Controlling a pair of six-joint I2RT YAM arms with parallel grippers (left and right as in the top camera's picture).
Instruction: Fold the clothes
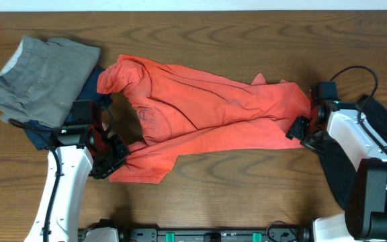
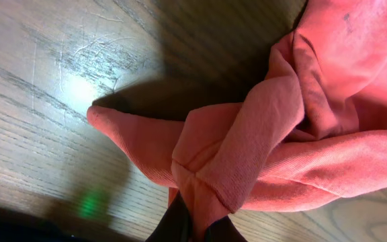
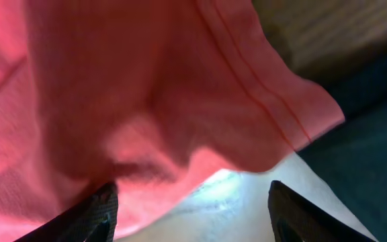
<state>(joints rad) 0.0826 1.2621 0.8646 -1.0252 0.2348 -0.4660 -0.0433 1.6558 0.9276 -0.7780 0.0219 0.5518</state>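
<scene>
The left claw is clamped on a bunched fold of the coral-red T-shirt; in the left wrist view its dark fingertips meet around a thick tuck of ribbed coral cloth at the bottom edge, and the fabric spreads up and to the right from that pinch. Seen from overhead, this claw sits at the shirt's near-left corner, raised above the tabletop. The right claw stands apart, with its two black fingertips wide of each other. The shirt's stitched hem hangs in front of them, the cloth lying against the left fingertip while pale tabletop shows in the gap beside the other one. From overhead, the right claw is at the shirt's far-right edge, just touching or just beside the cloth. The shirt itself lies crumpled and stretched lengthwise across the middle of the tabletop between the two claws, with one lump near the upper left. A black garment lies at the right, partly under the right arm. A grey garment sits at the far left on top of a dark blue garment, which touches the shirt's upper-left end.
</scene>
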